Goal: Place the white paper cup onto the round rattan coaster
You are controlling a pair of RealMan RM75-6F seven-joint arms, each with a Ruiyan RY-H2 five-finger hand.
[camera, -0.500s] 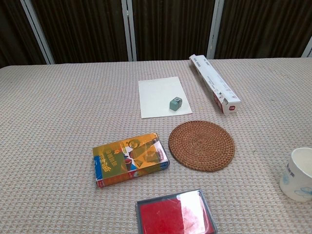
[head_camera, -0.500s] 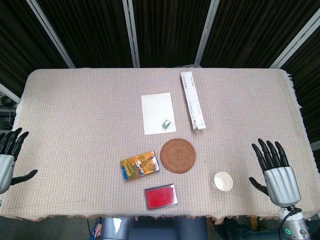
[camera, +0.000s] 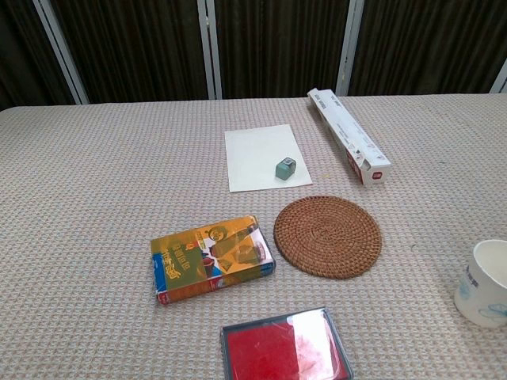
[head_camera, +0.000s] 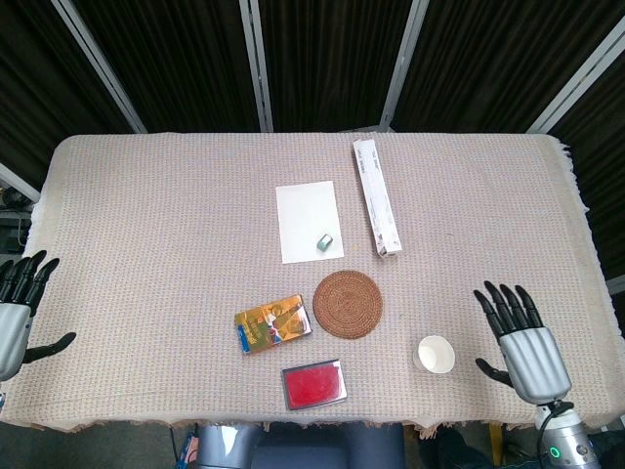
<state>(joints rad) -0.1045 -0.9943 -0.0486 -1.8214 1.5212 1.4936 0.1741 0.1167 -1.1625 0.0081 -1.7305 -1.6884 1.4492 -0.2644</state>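
The white paper cup (head_camera: 436, 354) stands upright on the woven table cloth (head_camera: 146, 215), near the front edge and toward the right. It sits well apart from the round rattan coaster (head_camera: 347, 304), which lies flat to the cup's left and a little farther back, with nothing on it.

The right hand (head_camera: 520, 337) hovers just to the right of the cup, fingers spread and pointing away from the robot, thumb angled toward the cup without touching it; it holds nothing. The left hand (head_camera: 18, 315) sits at the far left edge of the table, fingers likewise apart and empty, only partly in the head view. Neither hand shows in the chest view.

Left of the coaster lies an orange and yellow box (camera: 212, 258), and nearer the front edge a red-lidded tin (camera: 285, 346). Behind the coaster a white sheet of paper (head_camera: 308, 221) lies flat with a small green-grey block (camera: 285, 168) on its near right corner. To the right of the sheet, a long white carton (head_camera: 376, 196) runs front to back.
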